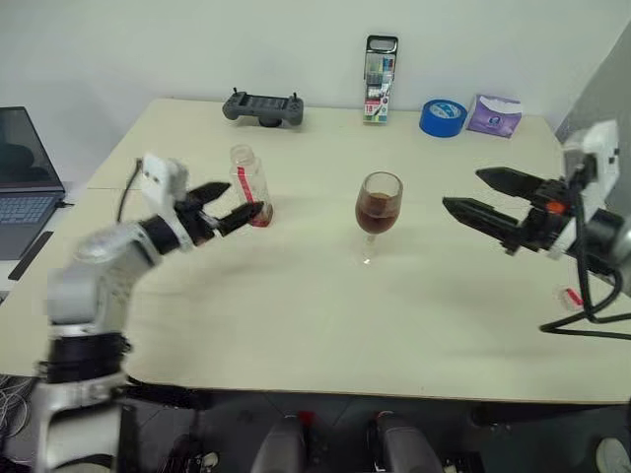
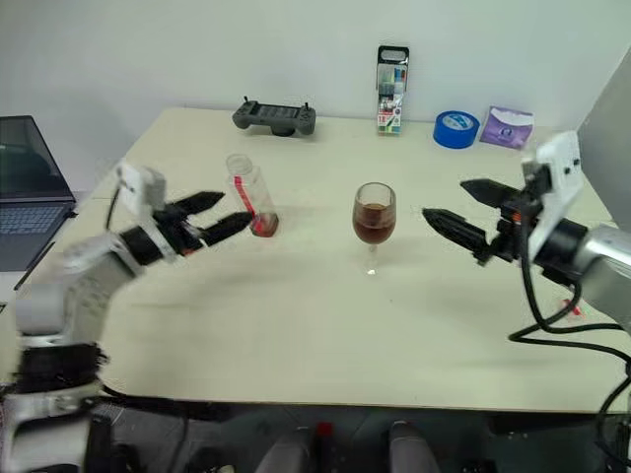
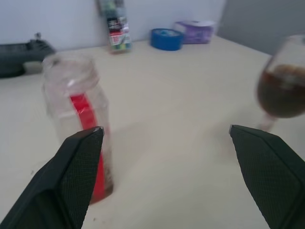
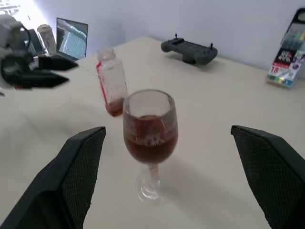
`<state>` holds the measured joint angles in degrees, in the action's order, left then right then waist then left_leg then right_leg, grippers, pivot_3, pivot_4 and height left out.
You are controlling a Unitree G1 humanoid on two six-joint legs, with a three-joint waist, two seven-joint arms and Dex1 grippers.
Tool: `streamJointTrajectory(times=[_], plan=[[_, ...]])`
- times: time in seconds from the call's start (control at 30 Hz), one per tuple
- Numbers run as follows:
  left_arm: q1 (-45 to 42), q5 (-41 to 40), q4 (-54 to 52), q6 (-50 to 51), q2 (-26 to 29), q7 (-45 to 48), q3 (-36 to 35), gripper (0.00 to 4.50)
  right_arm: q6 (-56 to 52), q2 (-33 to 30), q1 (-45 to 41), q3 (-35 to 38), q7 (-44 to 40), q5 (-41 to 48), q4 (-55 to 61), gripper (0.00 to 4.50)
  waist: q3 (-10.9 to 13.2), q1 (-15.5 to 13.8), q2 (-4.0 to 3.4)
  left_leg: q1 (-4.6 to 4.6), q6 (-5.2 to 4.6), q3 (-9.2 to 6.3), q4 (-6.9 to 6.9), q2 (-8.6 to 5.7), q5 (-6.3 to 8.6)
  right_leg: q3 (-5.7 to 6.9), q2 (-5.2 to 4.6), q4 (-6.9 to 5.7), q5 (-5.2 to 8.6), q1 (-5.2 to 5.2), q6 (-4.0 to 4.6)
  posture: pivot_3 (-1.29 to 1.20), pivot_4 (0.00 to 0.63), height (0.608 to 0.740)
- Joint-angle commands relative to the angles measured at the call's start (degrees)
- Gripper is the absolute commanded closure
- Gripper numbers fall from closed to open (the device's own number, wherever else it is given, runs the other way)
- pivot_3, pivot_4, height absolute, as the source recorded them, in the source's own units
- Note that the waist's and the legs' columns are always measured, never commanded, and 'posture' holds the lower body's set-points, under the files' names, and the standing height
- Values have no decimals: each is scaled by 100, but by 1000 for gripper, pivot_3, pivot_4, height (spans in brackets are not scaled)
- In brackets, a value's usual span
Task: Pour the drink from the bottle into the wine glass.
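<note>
The bottle [image 1: 249,185] stands upright and uncapped on the table, left of centre, with a red label strip and just a little reddish residue at its bottom. The wine glass [image 1: 379,205] stands at the table's middle, its bowl about half full of the dark reddish-brown drink [image 1: 378,213]. My left gripper [image 1: 243,198] is open just to the left of the bottle, level with its lower half and holding nothing; in the left wrist view the bottle [image 3: 78,124] stands just beyond one fingertip. My right gripper [image 1: 461,188] hangs open to the right of the glass, well apart from it, pointing toward it.
Along the table's far edge lie a grey game controller [image 1: 262,107], an upright marker pack [image 1: 380,81], a blue tape roll [image 1: 443,116] and a purple packet [image 1: 494,114]. A laptop [image 1: 25,172] sits off to the left. A small red-and-white thing [image 1: 570,296] lies near the right edge.
</note>
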<state>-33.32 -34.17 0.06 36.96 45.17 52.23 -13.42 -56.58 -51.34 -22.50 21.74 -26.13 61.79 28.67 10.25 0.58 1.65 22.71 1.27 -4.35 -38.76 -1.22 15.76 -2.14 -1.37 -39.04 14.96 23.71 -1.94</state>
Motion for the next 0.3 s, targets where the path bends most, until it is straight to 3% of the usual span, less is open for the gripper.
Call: streamJointTrajectory(times=[0.03, 0.3], plan=[[-205, -296, -52, 128, 462, 917, 39, 20, 217, -123, -63, 76, -345, -38, 60, 0, -3, 31, -13, -4, -1, 4, 3, 0, 0, -3, 0, 2, 0, -2, 0, 0, 150, 740], [-633, -453, 513, 442, 684, 1680, 166, 20, 266, -98, -94, 12, -459, -98, 71, 0, 0, 81, -13, -11, -2, -5, 5, 2, 2, 2, 0, 7, 1, -13, 0, 0, 150, 740]])
